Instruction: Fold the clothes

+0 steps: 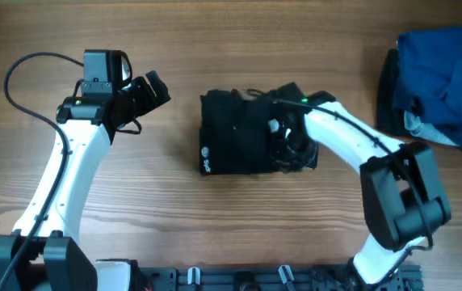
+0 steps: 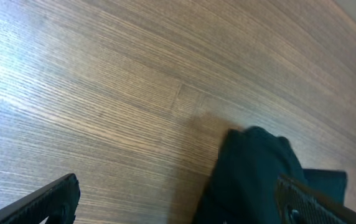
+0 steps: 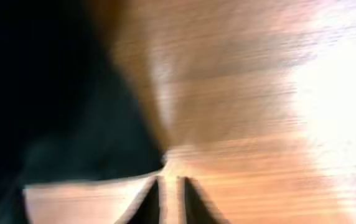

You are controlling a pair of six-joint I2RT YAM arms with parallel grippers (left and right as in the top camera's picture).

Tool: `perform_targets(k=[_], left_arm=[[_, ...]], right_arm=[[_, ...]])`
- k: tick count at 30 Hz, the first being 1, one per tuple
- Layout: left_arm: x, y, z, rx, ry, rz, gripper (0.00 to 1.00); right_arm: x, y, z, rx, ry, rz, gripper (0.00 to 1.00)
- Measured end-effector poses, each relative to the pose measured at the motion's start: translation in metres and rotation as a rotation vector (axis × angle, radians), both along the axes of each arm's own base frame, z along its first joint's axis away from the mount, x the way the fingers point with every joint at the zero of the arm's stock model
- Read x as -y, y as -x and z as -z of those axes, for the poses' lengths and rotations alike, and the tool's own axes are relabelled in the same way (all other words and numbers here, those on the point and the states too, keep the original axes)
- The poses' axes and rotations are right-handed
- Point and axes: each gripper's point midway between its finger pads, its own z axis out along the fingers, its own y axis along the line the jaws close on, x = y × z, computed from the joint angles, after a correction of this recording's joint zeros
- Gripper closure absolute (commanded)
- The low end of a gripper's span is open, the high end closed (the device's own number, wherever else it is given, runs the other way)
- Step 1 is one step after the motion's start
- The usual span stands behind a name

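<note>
Showing bright, even and sharp in the overhead view, throwing soft shadows on the table [image 1: 174, 234], swallowing fold detail in the black garment [image 1: 231, 137]. Catching a pale sheen at upper left of the left wrist view, showing the left gripper's fingers [image 2: 41, 202] dark at the bottom corners. Smearing heavily in the right wrist view, blowing out white at right, sinking near black at upper left.

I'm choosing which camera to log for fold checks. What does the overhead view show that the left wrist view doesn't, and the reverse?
Only overhead: the whole black garment as a compact block, its white logo, the blue garments at the far right, and the right arm reaching onto the black one.
Only left wrist: a close look between the left gripper fingers, spread wide.
Both: the wooden table and the black garment.
</note>
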Motion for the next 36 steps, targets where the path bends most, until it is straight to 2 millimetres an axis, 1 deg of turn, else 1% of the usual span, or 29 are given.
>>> perform_targets(k=[2, 5, 6, 8, 10, 13, 15, 19, 22, 24, 25, 26, 27, 29, 31, 33, 35, 36], left_arm=[[0.0, 0.0, 0.0, -0.001, -0.001, 0.001, 0.0], [-0.001, 0.0, 0.0, 0.0, -0.009, 0.0, 0.0], [-0.002, 0.0, 0.0, 0.0, -0.01, -0.001, 0.0], [-0.002, 0.0, 0.0, -0.001, -0.012, -0.002, 0.0], [-0.002, 0.0, 0.0, -0.001, -0.012, -0.002, 0.0], [-0.002, 0.0, 0.0, -0.001, -0.012, -0.002, 0.0], [-0.002, 0.0, 0.001, -0.001, -0.012, -0.002, 0.0], [-0.002, 0.0, 0.001, -0.001, -0.012, -0.002, 0.0], [-0.002, 0.0, 0.001, -0.001, -0.013, -0.002, 0.0], [-0.002, 0.0, 0.001, -0.001, -0.013, -0.002, 0.0], [-0.002, 0.0, 0.001, -0.001, -0.013, -0.002, 0.0], [-0.002, 0.0, 0.001, -0.001, -0.012, -0.002, 0.0], [-0.002, 0.0, 0.001, -0.001, -0.012, -0.002, 0.0], [-0.002, 0.0, 0.001, -0.001, -0.012, -0.002, 0.0], [-0.002, 0.0, 0.001, -0.001, -0.013, -0.002, 0.0], [-0.002, 0.0, 0.001, -0.001, -0.013, -0.002, 0.0], [-0.002, 0.0, 0.001, -0.001, -0.013, -0.002, 0.0], [-0.002, 0.0, 0.001, 0.0, -0.013, -0.002, 0.0]], right_arm=[[0.009, -0.012, 0.001, 0.029, -0.008, 0.029, 0.41], [0.024, -0.032, -0.005, 0.073, -0.015, 0.044, 0.21], [0.026, -0.038, -0.007, 0.094, -0.023, 0.037, 0.19], [0.028, -0.053, -0.011, 0.151, -0.049, 0.014, 0.15], [0.025, -0.066, -0.013, 0.203, -0.095, -0.015, 0.15], [0.01, -0.094, -0.022, 0.317, -0.214, -0.042, 0.15], [0.004, -0.113, -0.031, 0.387, -0.3, -0.039, 0.15], [0.009, -0.128, -0.043, 0.435, -0.403, 0.0, 0.14], [0.009, -0.131, -0.049, 0.445, -0.465, 0.001, 0.14], [0.0, -0.129, -0.051, 0.445, -0.494, -0.021, 0.16], [-0.005, -0.128, -0.051, 0.449, -0.503, -0.035, 0.2], [-0.016, -0.122, -0.049, 0.442, -0.52, -0.062, 0.24], [-0.021, -0.119, -0.047, 0.436, -0.528, -0.075, 0.27], [-0.03, -0.106, -0.035, 0.397, -0.537, -0.09, 0.3], [-0.029, -0.091, -0.015, 0.338, -0.523, -0.085, 0.32], [-0.023, -0.084, -0.004, 0.312, -0.487, -0.071, 0.33], [-0.019, -0.083, -0.001, 0.311, -0.468, -0.063, 0.34], [-0.019, -0.085, 0.0, 0.323, -0.467, -0.065, 0.37]])
